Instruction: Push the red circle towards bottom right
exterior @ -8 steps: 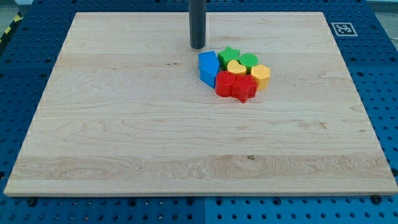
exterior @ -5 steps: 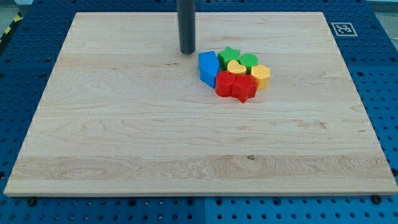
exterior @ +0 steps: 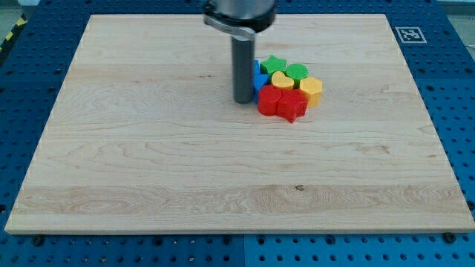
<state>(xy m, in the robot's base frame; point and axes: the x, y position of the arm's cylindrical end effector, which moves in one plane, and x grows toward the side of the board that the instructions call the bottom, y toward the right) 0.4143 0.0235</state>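
The red circle lies on the wooden board in a tight cluster above the board's middle. A red star touches it on its right. A blue block, mostly hidden behind the rod, lies at the cluster's left. A yellow heart, a green star, a green circle and a yellow hexagon fill the cluster's top and right. My tip stands on the board just left of the red circle, in front of the blue block.
The wooden board lies on a blue perforated table. A black-and-white marker tag sits at the board's top right corner.
My tip has moved from above and left of the blue block down and to the right, to stand close to the red circle's left side. A blue block has shifted slightly to the right; the other blocks have not visibly moved.
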